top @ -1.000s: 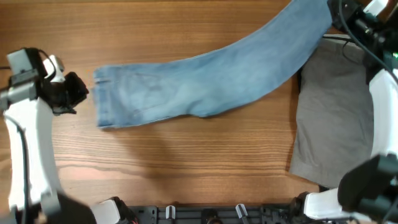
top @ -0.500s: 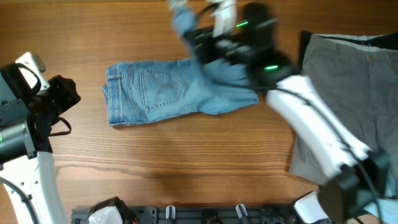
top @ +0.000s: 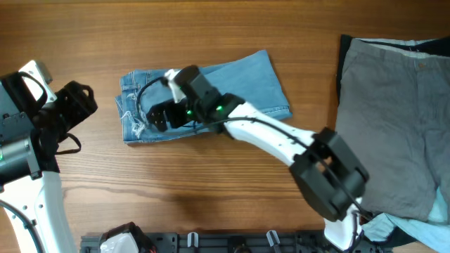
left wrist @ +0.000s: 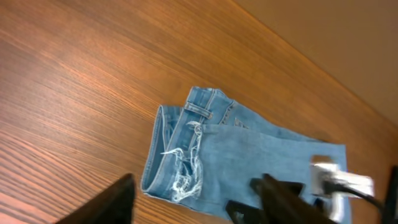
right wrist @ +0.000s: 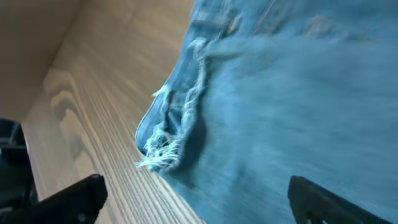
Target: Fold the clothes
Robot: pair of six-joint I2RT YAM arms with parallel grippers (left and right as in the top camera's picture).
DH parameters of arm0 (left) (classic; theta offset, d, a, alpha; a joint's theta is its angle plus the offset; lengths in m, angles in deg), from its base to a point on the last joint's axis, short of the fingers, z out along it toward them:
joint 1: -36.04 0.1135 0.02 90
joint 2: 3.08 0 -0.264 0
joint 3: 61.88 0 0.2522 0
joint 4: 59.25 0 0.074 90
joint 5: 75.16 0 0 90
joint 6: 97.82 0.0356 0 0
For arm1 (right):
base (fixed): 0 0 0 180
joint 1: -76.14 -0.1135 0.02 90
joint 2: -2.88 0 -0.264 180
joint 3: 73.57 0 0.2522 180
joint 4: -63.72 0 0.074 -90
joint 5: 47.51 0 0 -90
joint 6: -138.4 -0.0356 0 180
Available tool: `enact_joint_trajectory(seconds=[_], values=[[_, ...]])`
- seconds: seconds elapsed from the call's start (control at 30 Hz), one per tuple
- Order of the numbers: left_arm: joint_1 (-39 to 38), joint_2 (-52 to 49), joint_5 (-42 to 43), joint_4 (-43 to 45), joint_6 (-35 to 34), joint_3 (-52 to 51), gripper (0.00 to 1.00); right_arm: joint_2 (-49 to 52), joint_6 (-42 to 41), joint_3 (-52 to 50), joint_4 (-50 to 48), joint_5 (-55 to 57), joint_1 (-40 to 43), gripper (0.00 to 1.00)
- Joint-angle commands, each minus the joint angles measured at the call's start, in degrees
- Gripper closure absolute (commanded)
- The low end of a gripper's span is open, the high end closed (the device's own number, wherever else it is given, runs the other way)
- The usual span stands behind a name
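**Jeans folded at mid-table, both grippers spread**

From overhead, the light-blue jeans (top: 246, 77) lie in a folded bundle on the wooden table (top: 211, 190), a little left of centre. The waistband is on the left, with a frayed hem (top: 136, 127) lying over it. The right arm reaches across the denim, and the right gripper (top: 156, 117) sits low over the bundle's left part. The left gripper (top: 76, 105) hangs off to the left, clear of the cloth. A grey garment (top: 394, 119) lies spread at the table's right side, apart from the jeans.

The left wrist camera looks at the jeans (left wrist: 249, 149) from a way off. The left gripper (left wrist: 196, 198) has its dark fingers (left wrist: 115, 200) well apart and nothing between them.

The right wrist camera is close above the denim (right wrist: 298, 93). White frayed threads (right wrist: 161, 152) sit at the fold's edge. The right gripper (right wrist: 199, 199) is released, its fingers (right wrist: 68, 202) wide apart and gripping no cloth.
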Motion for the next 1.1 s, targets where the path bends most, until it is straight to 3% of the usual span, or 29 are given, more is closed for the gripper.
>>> enact_joint_trajectory(seconds=[0.0, 0.2, 0.27, 0.4, 0.53, 0.67, 0.83, 1.07], values=[[0.20, -0.70, 0.92, -0.55, 0.11, 0.66, 0.29, -7.61, 2.69, 0.92, 1.97, 0.39, 5.25, 0.00], [0.15, -4.37, 0.90, -2.03, 0.83, 0.66, 0.25, -14.53, 2.69, 0.92, 10.34, -0.76, 15.17, 0.00], [0.13, -6.80, 1.18, -2.16, 2.34, 0.61, 0.18, -16.33, 2.73, 0.92, 13.57, -2.12, 18.56, 0.02], [0.13, -14.16, 2.47, -1.92, 4.26, 0.61, 0.02, -18.75, 3.17, 0.92, 21.31, -4.48, 23.93, 0.19], [0.09, -24.04, 8.11, -0.90, 8.22, 0.61, 0.00, -19.34, 3.08, 0.92, 27.82, -4.63, 26.16, 0.28], [-0.35, -33.68, 13.35, 1.05, 11.52, 0.61, 0.00, -19.30, 3.13, 0.92, 31.08, -4.39, 26.27, 0.27], [-1.75, -44.92, 14.21, 2.01, 15.89, 0.61, 0.00, -19.30, 3.10, 0.92, 32.83, -2.95, 26.29, 0.13], [-4.98, -54.31, 15.06, 3.13, 22.69, 0.61, 0.01, -19.28, 3.39, 0.90, 34.80, 0.50, 26.27, 0.10]])
